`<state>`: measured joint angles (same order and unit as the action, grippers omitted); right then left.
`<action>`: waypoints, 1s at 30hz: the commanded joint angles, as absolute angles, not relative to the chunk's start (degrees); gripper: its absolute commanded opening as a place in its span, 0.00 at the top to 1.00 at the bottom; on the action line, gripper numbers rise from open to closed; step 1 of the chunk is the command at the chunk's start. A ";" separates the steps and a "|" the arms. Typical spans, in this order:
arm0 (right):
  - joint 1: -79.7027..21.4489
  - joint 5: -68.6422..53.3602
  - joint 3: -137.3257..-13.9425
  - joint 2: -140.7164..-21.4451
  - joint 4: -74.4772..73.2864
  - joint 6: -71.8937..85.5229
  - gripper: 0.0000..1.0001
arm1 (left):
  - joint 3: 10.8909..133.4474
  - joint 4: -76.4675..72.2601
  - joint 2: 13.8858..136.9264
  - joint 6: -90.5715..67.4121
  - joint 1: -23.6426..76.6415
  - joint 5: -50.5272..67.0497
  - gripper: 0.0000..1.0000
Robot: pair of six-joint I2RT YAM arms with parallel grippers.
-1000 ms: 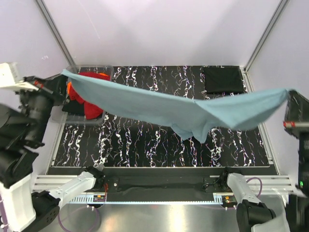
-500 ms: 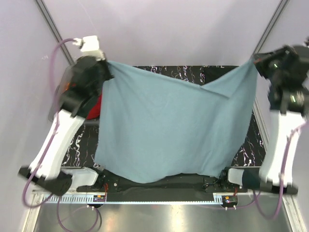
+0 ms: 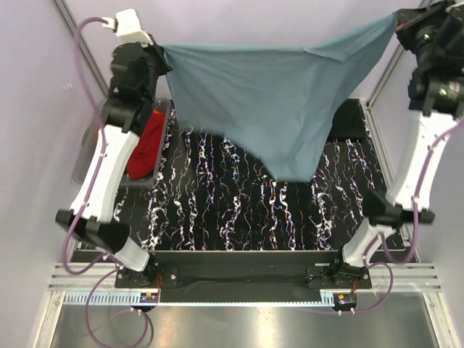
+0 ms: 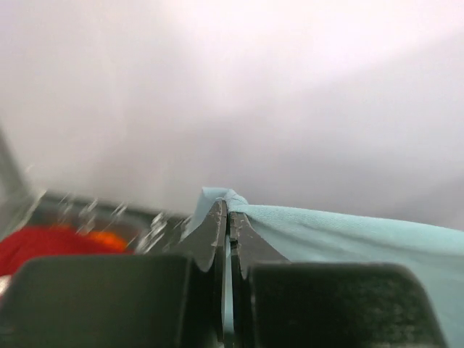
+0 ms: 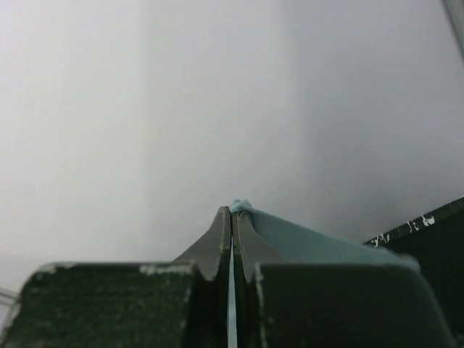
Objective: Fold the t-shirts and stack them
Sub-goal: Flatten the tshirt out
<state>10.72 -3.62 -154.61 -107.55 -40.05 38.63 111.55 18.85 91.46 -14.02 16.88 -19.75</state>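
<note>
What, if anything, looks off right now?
The dusty teal-blue fabric t-shirt, held aloft by the left gripper and right gripper, hangs lopsided: its lower edge droops to a point right of centre, not level.

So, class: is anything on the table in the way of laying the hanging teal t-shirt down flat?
Nothing visible does: the visible table beneath the teal t-shirt is bare. The clear tub sits at the left edge and a folded black t-shirt at the far right, both aside.
</note>
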 commanded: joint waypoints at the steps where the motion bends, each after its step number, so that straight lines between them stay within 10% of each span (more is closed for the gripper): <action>1: 11.25 1.32 -147.07 -91.96 -35.34 37.36 1.00 | 110.08 9.94 81.51 -16.26 16.61 -13.10 1.00; 15: 11.25 -6.32 -80.38 -53.11 -42.78 42.01 1.00 | 55.03 12.45 52.83 -21.88 19.34 -5.47 1.00; 30: 11.25 0.45 -62.94 -41.76 -62.93 40.16 1.00 | 41.66 28.56 54.65 -29.62 19.34 -0.98 1.00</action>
